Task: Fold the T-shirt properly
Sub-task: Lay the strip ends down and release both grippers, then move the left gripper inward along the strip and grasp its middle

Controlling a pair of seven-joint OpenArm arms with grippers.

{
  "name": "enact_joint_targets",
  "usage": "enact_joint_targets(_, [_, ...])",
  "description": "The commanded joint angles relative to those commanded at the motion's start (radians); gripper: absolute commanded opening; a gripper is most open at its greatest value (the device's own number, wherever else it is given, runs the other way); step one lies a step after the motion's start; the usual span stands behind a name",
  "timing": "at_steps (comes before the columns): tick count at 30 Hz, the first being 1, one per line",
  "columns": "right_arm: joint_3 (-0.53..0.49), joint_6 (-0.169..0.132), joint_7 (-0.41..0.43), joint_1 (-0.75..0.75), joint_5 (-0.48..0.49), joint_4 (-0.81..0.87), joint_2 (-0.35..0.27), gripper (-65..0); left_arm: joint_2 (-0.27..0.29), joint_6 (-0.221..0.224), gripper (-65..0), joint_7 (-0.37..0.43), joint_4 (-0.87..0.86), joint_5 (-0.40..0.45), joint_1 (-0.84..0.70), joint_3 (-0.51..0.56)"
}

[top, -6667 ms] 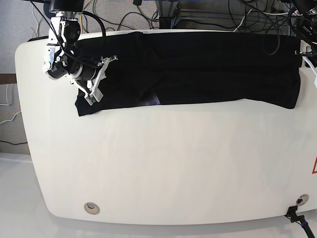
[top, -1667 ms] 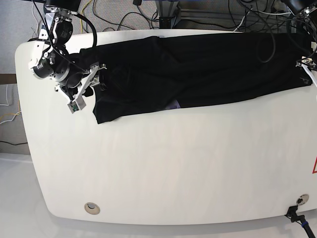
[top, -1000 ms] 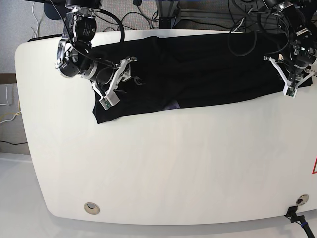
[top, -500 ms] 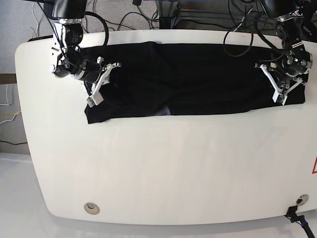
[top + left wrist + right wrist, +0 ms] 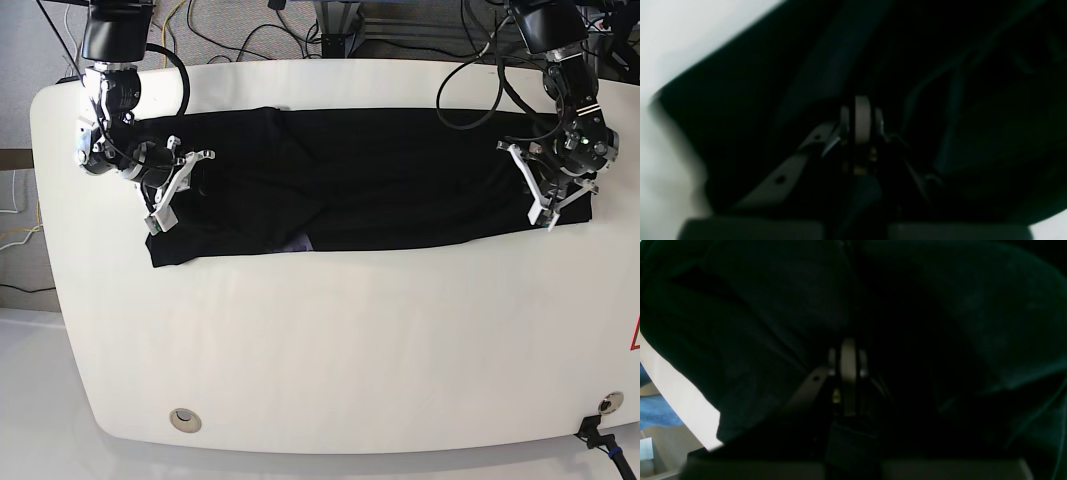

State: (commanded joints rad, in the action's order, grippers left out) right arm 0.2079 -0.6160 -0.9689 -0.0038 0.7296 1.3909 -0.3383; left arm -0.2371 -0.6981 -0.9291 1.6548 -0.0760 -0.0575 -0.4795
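Both end effectors, right (image 5: 186, 193) and left (image 5: 526, 186), clench the black T-shirt (image 5: 400, 180), a long folded band along the counter's (image 5: 360, 350) far side, now shifted nearer the near edge than moments earlier.

Black T-shirt (image 5: 400, 180) lies in a long folded strip; purple shows at its edge.

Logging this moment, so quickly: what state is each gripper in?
Left gripper: closed on the black T-shirt.
Right gripper: closed, also on the T-shirt.
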Motion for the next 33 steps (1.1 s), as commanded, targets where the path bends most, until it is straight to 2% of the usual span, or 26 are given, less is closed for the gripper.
enact_joint_targets(4, [0.0, 0.0, 0.0, 0.0, -0.002, 0.0, 0.015, -65.0, -0.006, 0.0, -27.1, -0.04, 0.043, -0.069, 0.017, -0.124])
enact_joint_targets(5, [0.0, 0.0, 0.0, 0.0, -0.002, 0.0, 0.015, -65.0, -0.021, 0.0, -20.7, -0.049, 0.041, -0.072, 0.025, -0.149])
enact_joint_targets(6, [0.0, 0.0, 0.0, -0.002, -0.002, 0.0, 0.015, -65.0, -0.04, 0.0, -17.1, -0.06, 0.038, -0.074, 0.029, -0.17])
enact_joint_targets(9, [0.0, 0.0, 0.0, -0.002, -0.002, 0.0, 0.015, -65.0, -0.064, 0.0, -16.2, -0.086, -0.014, -0.158, 0.029, -0.21])
enact_joint_targets(13, [0.0, 0.0, 0.0, -0.002, -0.002, 0.0, 0.015, -65.0, -0.157, 0.0, -16.2, -0.117, -0.187, -0.318, 0.029, -0.249])
enact_joint_targets(16, [0.0, 0.0, 0.0, -0.002, -0.002, 0.0, 0.015, -65.0, -0.204, 0.0, -16.2, -0.114, -0.305, -0.379, 0.029, -0.247])
enact_joint_targets(21, [0.0, 0.0, 0.0, -0.002, -0.002, 0.0, 0.015, -65.0, -0.21, 0.0, -16.2, -0.112, -0.385, -0.402, 0.048, -0.245])
enact_joint_targets(25, [0.0, 0.0, 0.0, -0.002, -0.002, 0.0, 0.015, -65.0, -0.204, 0.0, -16.2, -0.11, -0.414, -0.404, 0.049, -0.17])
enact_joint_targets(28, [0.0, 0.0, 0.0, -0.002, -0.002, 0.0, 0.015, -65.0, -0.201, 0.0, -16.2, -0.078, -0.45, -0.405, 0.049, -0.129])
enact_joint_targets(33, [0.002, 0.0, 0.0, 0.0, -0.002, 0.0, 0.015, -65.0, -0.17, 0.0, -16.7, -0.077, -0.453, -0.402, 0.044, -0.114])
